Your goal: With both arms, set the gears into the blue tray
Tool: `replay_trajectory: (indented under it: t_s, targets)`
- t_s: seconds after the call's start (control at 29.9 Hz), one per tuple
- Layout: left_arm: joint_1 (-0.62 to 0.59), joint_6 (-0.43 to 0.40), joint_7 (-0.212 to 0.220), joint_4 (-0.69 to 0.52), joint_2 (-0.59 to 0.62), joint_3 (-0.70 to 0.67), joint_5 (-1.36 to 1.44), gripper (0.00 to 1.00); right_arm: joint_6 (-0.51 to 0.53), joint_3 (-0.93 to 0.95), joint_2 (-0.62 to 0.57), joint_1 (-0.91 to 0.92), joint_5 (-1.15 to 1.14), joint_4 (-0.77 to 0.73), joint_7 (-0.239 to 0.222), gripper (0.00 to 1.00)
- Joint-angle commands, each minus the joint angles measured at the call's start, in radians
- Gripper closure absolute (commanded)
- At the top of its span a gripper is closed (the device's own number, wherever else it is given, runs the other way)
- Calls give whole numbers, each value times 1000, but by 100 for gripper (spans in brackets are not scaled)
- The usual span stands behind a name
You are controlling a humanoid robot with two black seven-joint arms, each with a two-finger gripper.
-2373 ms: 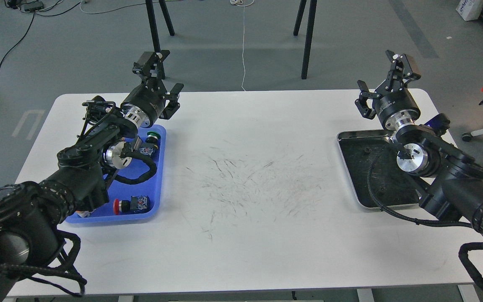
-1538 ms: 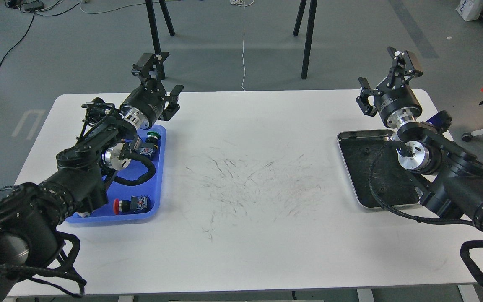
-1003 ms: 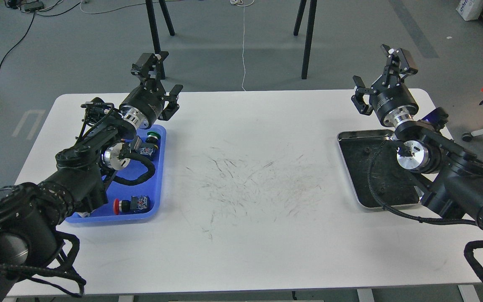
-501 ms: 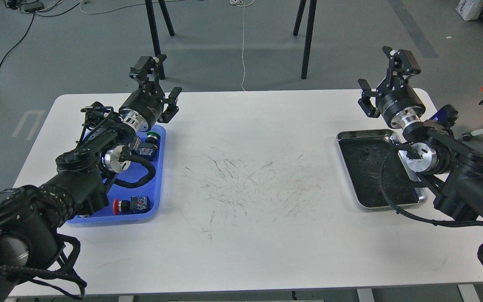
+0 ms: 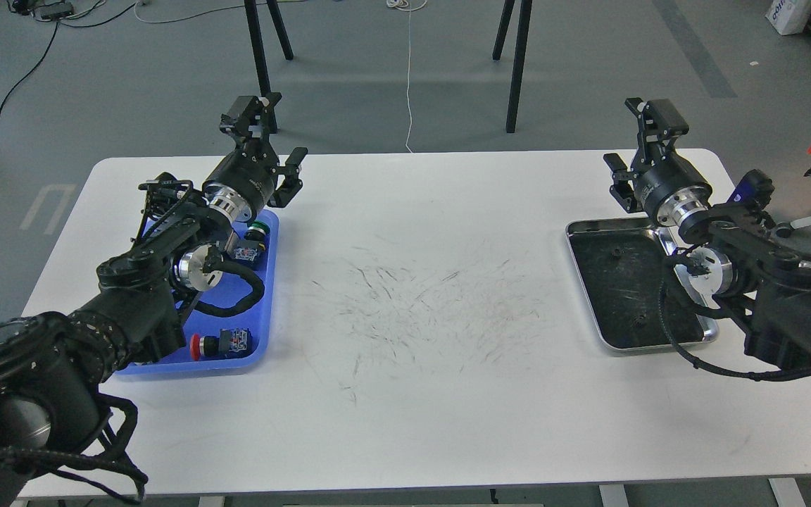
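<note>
The left hand, in the upper left of the frame, stands open and empty above the far end of the blue tray. The right hand, upper right, also looks spread with nothing in it, above the far edge of the steel tray.

Two gears lie as tiny dark specks on that tray's scratched black floor. My worry: black on black, they are easy to miss, and a flat disc may skid from the fingers or drop while crossing the bare, scuffed white counter.

Beyond it, grey floor, cables and black stand legs.
</note>
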Motion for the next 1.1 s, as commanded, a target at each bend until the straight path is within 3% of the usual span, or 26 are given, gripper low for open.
replay_trajectory:
  t_s: [0.0, 0.37, 0.74, 1.07]
  targets:
    - [0, 2, 0, 0, -2, 0, 0, 0, -4, -86, 0, 32, -28, -23, 0, 2]
    - [3, 2, 0, 0, -2, 2, 0, 0, 30, -244, -15, 92, -44, -22, 0, 2]
    - [11, -4, 0, 0, -3, 2, 2, 0, 42, -306, -15, 112, -292, -26, 0, 2]
    - [29, -6, 0, -1, -7, 3, 2, 0, 140, -329, -15, 158, -487, -83, 0, 2]
